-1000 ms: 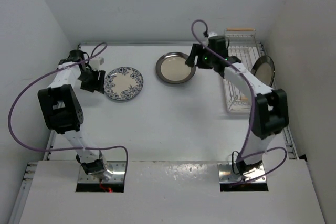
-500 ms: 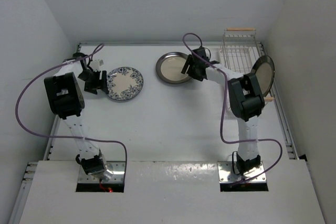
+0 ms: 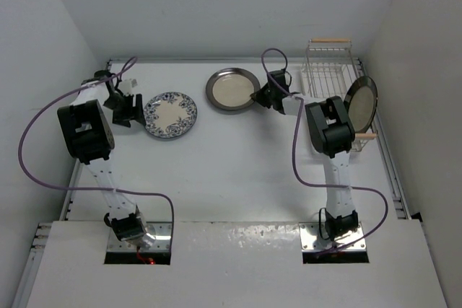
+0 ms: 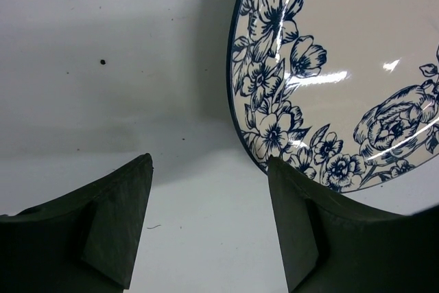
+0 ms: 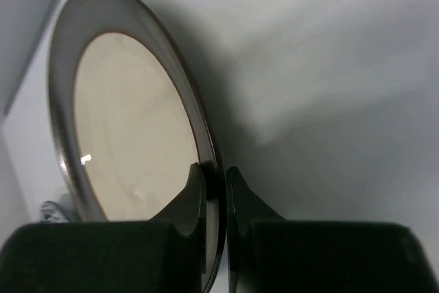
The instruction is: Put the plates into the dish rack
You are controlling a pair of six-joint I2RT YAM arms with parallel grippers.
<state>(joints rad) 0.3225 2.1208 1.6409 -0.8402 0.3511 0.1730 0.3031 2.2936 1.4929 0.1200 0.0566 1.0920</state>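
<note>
A white plate with blue flowers (image 3: 170, 115) (image 4: 343, 60) lies flat at the left. My left gripper (image 3: 132, 110) (image 4: 209, 164) stands open just left of its edge, with only bare table between the fingers. A cream plate with a grey-brown rim (image 3: 231, 90) (image 5: 130, 135) lies at the back middle. My right gripper (image 3: 261, 97) (image 5: 216, 173) is shut on that plate's right rim, one finger above it and one below. A third plate with a dark rim (image 3: 361, 102) stands on edge in the white wire dish rack (image 3: 325, 73) at the back right.
White walls close the table in on the left, back and right. The rack's wooden handle bars (image 3: 330, 40) sit at its far and near ends. Purple cables loop off both arms. The right arm's elbow (image 3: 328, 128) stands beside the rack.
My right gripper has gone from open to shut on the grey-rimmed plate's rim, and that plate has shifted a little to the left. The left gripper has barely moved beside the floral plate.
</note>
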